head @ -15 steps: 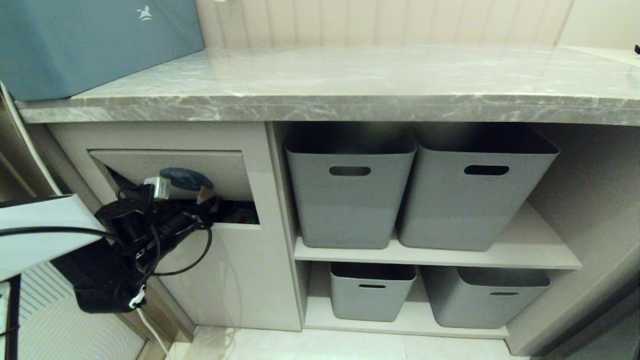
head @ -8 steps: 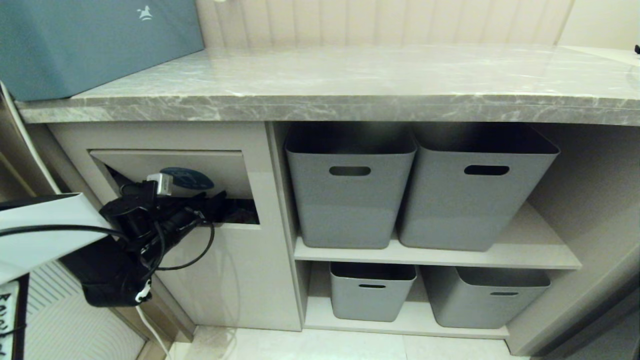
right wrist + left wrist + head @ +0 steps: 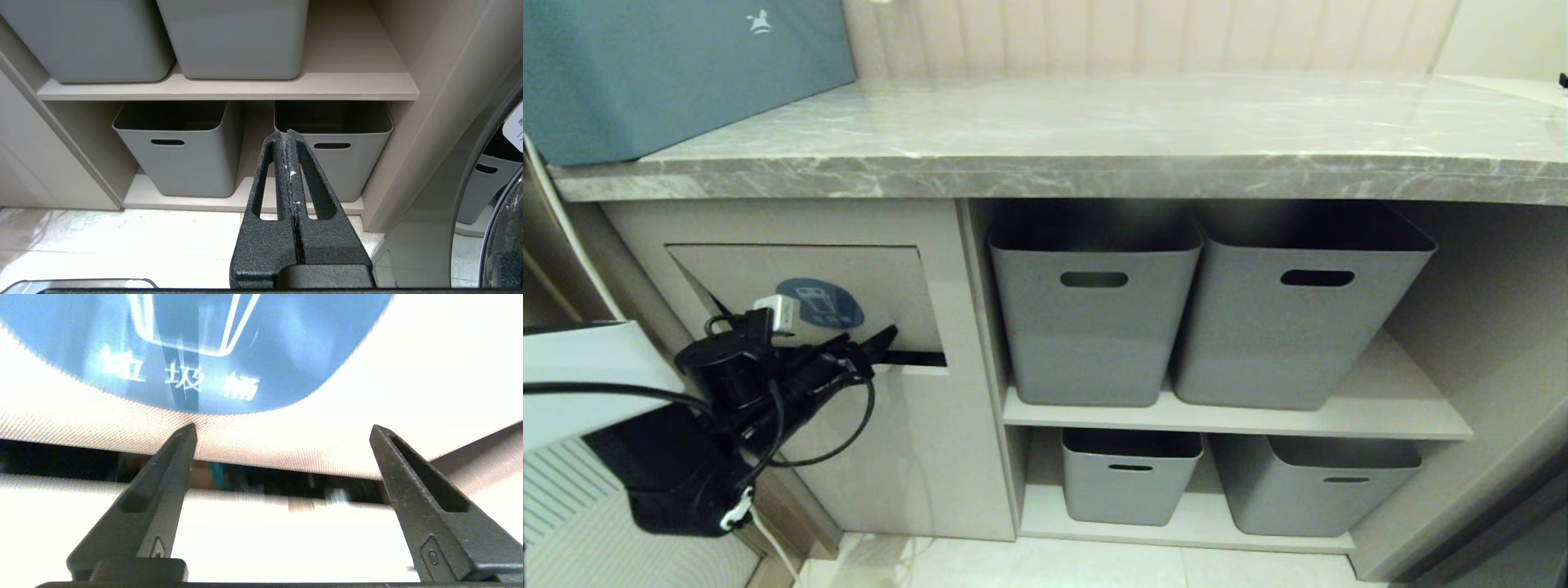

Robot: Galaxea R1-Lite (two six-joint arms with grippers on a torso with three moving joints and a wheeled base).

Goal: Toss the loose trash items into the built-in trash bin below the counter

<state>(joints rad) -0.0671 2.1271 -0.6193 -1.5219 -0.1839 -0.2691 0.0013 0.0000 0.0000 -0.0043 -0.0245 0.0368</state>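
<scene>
Fingers (image 3: 167, 486) on my left gripper (image 3: 284, 430) spread empty at the flap (image 3: 408, 375); scraps (image 3: 214, 471) beyond tips, so I'd retract straight, avoiding the flap edge.

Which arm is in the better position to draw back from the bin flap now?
Left. The left gripper is open and empty at the lower edge of the bin flap. The right gripper is shut and faces the grey baskets, away from the flap.

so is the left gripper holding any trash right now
No: in the left wrist view the left gripper has its fingers spread wide with nothing between them, just before the bin flap.
</scene>
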